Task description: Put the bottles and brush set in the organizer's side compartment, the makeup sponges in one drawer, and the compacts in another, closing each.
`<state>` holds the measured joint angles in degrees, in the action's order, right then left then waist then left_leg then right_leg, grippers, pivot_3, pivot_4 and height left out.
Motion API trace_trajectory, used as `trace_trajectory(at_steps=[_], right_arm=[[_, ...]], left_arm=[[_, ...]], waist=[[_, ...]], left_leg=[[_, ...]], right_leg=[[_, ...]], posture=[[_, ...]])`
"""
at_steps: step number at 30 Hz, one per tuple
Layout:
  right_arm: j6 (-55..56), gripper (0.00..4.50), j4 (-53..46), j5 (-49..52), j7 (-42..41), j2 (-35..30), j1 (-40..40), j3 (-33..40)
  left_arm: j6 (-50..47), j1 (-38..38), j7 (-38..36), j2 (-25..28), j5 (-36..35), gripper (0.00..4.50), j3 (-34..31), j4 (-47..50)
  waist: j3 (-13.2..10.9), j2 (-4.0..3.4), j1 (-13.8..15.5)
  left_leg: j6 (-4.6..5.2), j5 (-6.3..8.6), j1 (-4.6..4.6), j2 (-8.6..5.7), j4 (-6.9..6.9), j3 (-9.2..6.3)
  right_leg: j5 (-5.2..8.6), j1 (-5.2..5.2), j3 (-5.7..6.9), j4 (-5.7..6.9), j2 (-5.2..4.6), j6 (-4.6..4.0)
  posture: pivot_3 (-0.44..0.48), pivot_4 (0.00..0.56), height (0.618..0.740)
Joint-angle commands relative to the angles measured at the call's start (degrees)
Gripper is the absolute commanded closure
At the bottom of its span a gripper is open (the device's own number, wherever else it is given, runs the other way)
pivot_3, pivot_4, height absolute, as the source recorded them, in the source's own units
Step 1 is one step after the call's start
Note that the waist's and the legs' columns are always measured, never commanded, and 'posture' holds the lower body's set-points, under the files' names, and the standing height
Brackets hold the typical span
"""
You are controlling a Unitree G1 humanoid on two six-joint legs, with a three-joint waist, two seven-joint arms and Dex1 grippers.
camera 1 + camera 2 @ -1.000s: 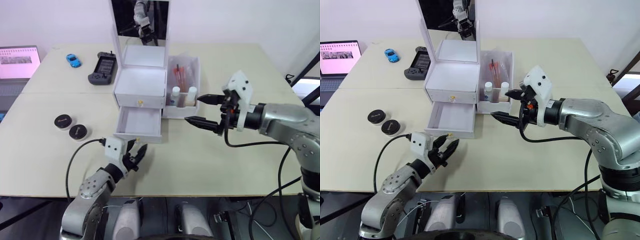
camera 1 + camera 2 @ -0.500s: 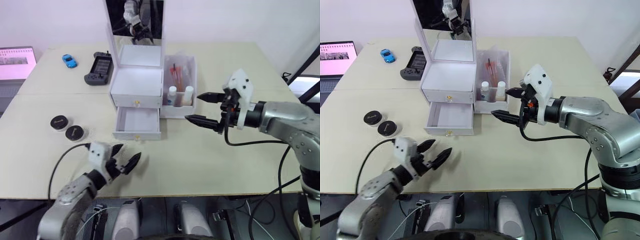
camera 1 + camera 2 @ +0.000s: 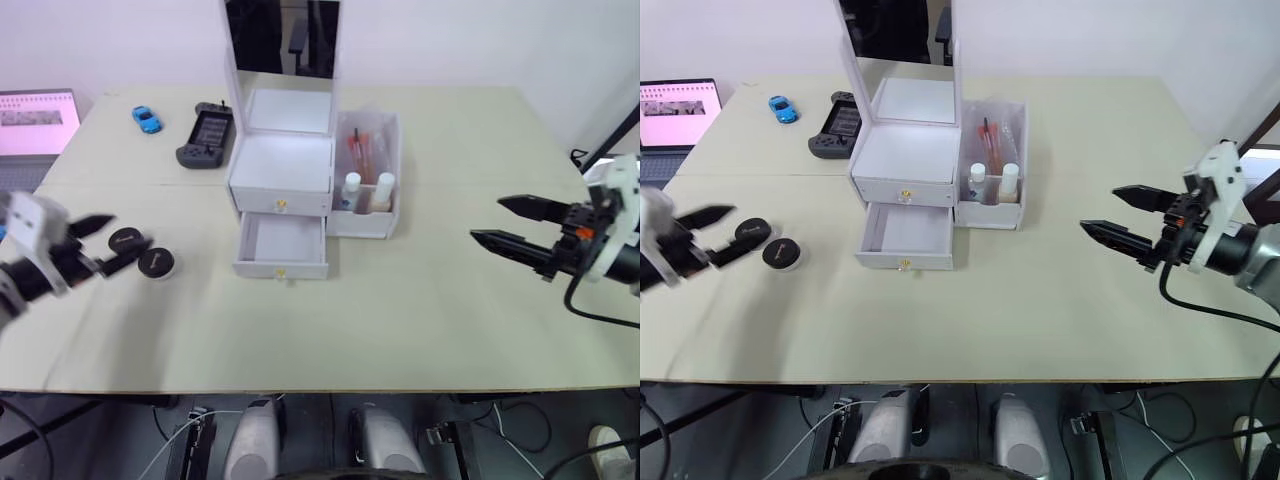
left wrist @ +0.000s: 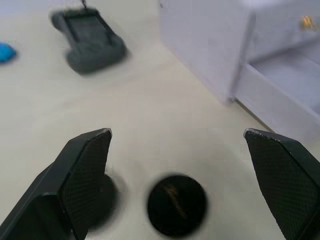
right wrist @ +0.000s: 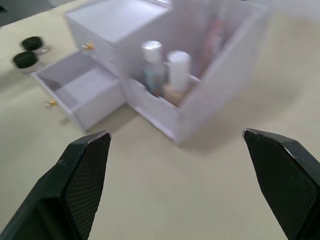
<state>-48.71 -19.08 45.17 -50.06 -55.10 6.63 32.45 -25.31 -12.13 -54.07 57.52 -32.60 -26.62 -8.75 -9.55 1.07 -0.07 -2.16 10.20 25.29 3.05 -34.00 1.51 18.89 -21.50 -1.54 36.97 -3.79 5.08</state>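
The tabletop (image 3: 420,320) carries the organizer (image 3: 285,160) near the middle of its far half, mirror lid upright toward the far edge. Its upper drawer is shut; the lower drawer (image 3: 283,245) is pulled out toward the near edge. The side compartment (image 3: 370,215) forms the organizer's right end and holds the brush set (image 3: 362,150) standing at the back and the 2 bottles (image 3: 368,192) at the front, white caps up. A game controller (image 3: 206,136) and a small blue toy car (image 3: 146,120) lie toward the far left corner. The 2 compacts (image 3: 145,252) sit by the left edge, just beside each other; each has small lettering on top, too fine to read. The left gripper (image 3: 105,244) hovers right at them, fingers spread wide with 1 compact (image 4: 176,204) between them in the left wrist view. The right gripper (image 3: 508,223) hangs near the right edge, well apart from the organizer, fingers also spread wide
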Motion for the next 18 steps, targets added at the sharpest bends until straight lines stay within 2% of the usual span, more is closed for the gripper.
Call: trace_trajectory(at_steps=[1,5,10,14,18], right_arm=[[1.5,0.0,-0.8,-1.6,-0.5,-0.4,-4.7,4.6],[4.4,0.0,1.8,-5.9,-2.2,-2.6,-9.8,6.9],[8.2,0.0,7.1,-10.5,-5.3,-5.9,-12.5,7.8],[10.7,0.0,8.7,-12.1,-5.4,-5.3,-12.4,8.2],[11.4,0.0,7.6,-11.8,-4.6,-4.6,-10.2,6.5]], left_arm=[[4.5,-8.6,-3.9,5.2,5.7,0.05,3.6,-13.1],[15.6,-16.7,-9.6,7.7,10.9,0.05,6.7,-29.1],[25.6,-22.2,-12.4,10.7,16.1,0.05,8.6,-45.4],[27.0,-24.4,-15.3,12.1,17.8,0.05,9.5,-52.1],[28.8,-25.1,-16.6,11.6,18.6,0.05,9.6,-53.1]], waist=[[0.0,0.01,-0.4],[0.0,-0.01,-0.9],[0.0,0.06,-1.1],[0.0,0.06,-0.8],[0.0,0.06,-0.6]], left_leg=[[0.0,0.0,-0.01,-0.02,0.01,0.0],[0.01,0.0,-0.03,-0.1,0.11,0.14],[0.01,-0.01,-0.06,0.12,0.08,0.15],[0.01,-0.01,-0.05,0.29,0.03,0.18],[0.0,-0.01,-0.05,0.36,-0.03,0.2]], right_leg=[[-0.01,0.0,0.04,0.03,0.09,0.01],[-0.02,-0.07,0.12,0.14,0.28,0.12],[-0.07,-0.18,0.1,0.32,0.6,0.22],[-0.08,-0.18,0.11,0.33,0.73,0.22],[-0.09,-0.17,0.11,0.36,0.77,0.2]], posture=[[0.0,0.15,0.74],[0.0,0.15,0.74],[0.0,0.15,0.74],[0.0,0.15,0.74],[0.0,0.15,0.74]])
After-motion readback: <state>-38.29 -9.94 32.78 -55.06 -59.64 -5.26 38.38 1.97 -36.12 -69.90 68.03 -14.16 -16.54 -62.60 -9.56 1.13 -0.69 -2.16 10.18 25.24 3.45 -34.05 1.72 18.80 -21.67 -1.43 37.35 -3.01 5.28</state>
